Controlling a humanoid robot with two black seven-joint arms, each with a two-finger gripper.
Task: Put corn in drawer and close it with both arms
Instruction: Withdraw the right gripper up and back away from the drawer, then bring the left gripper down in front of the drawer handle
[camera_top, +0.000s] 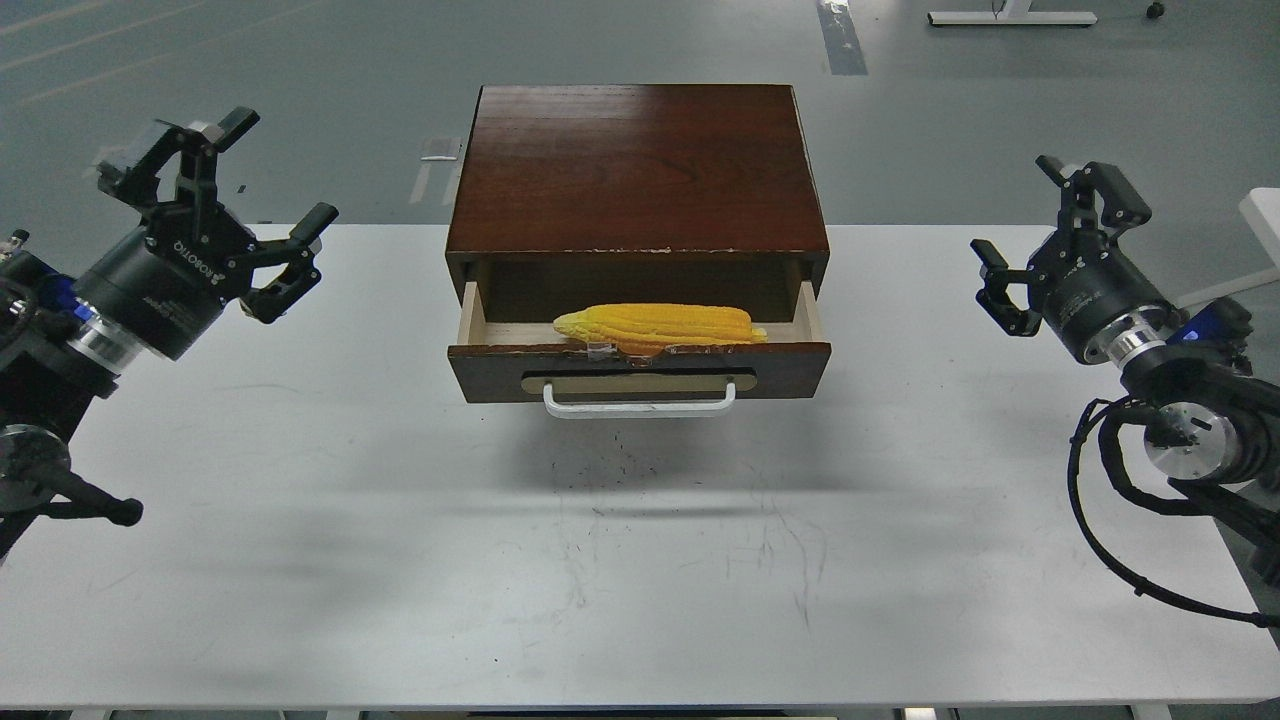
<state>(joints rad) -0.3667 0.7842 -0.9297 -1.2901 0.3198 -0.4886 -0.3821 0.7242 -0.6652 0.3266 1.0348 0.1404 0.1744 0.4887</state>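
The yellow corn (655, 326) lies lengthwise inside the drawer (640, 368), which stands pulled out from the dark brown cabinet (638, 165). The drawer front has a white bar handle (640, 405) on a tan plate. My left gripper (280, 170) is open and empty, held above the table's left side, well left of the cabinet. My right gripper (1018, 215) is open and empty above the table's right side, well right of the drawer.
The white table (640, 560) carries the cabinet at its back middle. Scuff marks lie on the tabletop in front of the drawer. A white stand (1255, 270) is off the table's right edge. Grey floor lies behind.
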